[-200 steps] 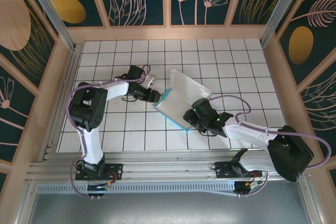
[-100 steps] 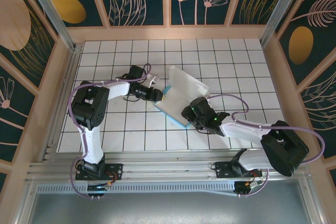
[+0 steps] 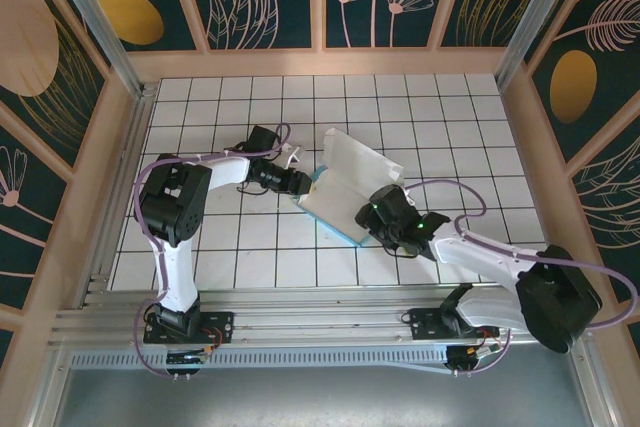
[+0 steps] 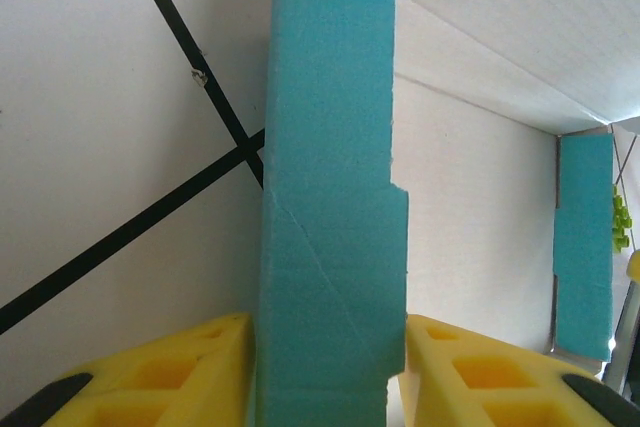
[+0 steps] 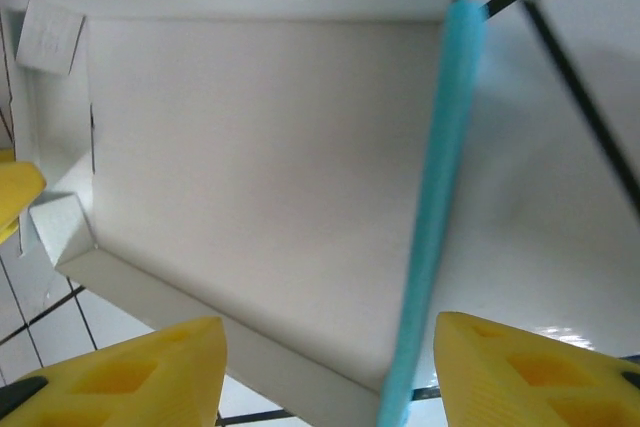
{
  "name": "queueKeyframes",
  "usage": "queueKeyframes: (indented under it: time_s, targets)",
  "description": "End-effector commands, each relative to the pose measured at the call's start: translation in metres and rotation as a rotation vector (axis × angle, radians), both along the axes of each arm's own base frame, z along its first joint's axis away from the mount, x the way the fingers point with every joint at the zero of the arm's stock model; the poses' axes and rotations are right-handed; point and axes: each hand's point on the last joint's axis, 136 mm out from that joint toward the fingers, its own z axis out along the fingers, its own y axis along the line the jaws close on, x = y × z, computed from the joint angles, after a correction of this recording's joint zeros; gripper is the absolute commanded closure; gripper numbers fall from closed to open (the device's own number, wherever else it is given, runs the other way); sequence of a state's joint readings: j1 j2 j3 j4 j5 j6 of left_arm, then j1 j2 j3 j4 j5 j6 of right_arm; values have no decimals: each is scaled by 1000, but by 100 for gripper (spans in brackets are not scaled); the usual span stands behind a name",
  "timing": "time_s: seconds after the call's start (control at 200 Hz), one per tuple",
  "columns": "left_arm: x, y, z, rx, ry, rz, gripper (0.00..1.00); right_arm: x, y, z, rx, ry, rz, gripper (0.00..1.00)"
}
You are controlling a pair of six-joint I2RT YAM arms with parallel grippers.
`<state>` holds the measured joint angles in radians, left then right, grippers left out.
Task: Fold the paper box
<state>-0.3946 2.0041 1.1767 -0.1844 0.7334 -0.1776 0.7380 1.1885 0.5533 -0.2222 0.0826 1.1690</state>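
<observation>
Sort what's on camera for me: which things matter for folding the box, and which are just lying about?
In the job: paper box; left gripper, at its turquoise flap; right gripper, straddling a side wall.
Lying about: small lime-green piece beyond the box; tiled table, just the surface.

paper box (image 3: 355, 162) on table (image 3: 450, 117), between left jaws, right jaws

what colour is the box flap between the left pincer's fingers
Turquoise-blue, on the paper box flap; clearest in the left wrist view.
</observation>
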Motion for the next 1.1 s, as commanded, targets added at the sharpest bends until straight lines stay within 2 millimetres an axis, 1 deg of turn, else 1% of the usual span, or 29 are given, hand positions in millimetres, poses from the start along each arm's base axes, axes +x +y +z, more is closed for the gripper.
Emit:
queueKeyframes:
  time_s: [0.0,0.075,0.165,0.23,0.3,0.38,0.44,0.516,0.591,0.636,0.696,0.721,0.766,0.786,0.891,0.976,1.051,1.096]
  targets:
    - [6,-8,12,-36,-22,-12,59,-4,-31,-16,-80,46,-76,41]
    - [5,-10,11,-38,-18,-14,59,1,-26,-16,-58,32,-61,41]
    - [5,-9,10,-36,-16,-12,59,4,-25,-20,-67,31,-65,41]
    - [5,-10,9,-36,-17,-15,59,6,-24,-24,-77,29,-61,45]
    - [6,-9,3,-30,-9,-7,60,9,-21,-27,-76,26,-55,50]
    - [8,-9,-3,-23,4,7,64,11,-19,-32,-79,25,-50,54]
    - [8,-11,-3,-38,11,8,68,11,-18,-34,-84,24,-46,57]
    - [9,-14,1,-63,10,5,74,11,-18,-38,-98,29,-44,59]
    - [8,-16,6,-84,10,3,75,10,-18,-42,-108,33,-43,63]
    - [7,-18,8,-93,10,-2,73,11,-17,-43,-109,33,-41,63]
    - [6,-19,14,-110,0,-10,68,11,-16,-45,-116,37,-37,64]
    - [5,-20,17,-118,-4,-13,66,11,-16,-46,-119,37,-35,64]
    - [4,-20,24,-130,-15,-16,57,11,-16,-47,-127,39,-32,64]
    - [5,-20,27,-134,-22,-16,56,11,-16,-48,-132,40,-31,64]
    - [13,-15,44,-109,-88,26,56,11,-17,-51,-157,46,-21,65]
    - [21,-12,63,-105,-140,59,55,9,-19,-53,-174,50,-17,65]
    - [30,-5,73,-81,-181,99,52,9,-20,-53,-184,48,-13,65]
    - [36,2,74,-49,-200,131,49,9,-21,-53,-189,46,-11,65]
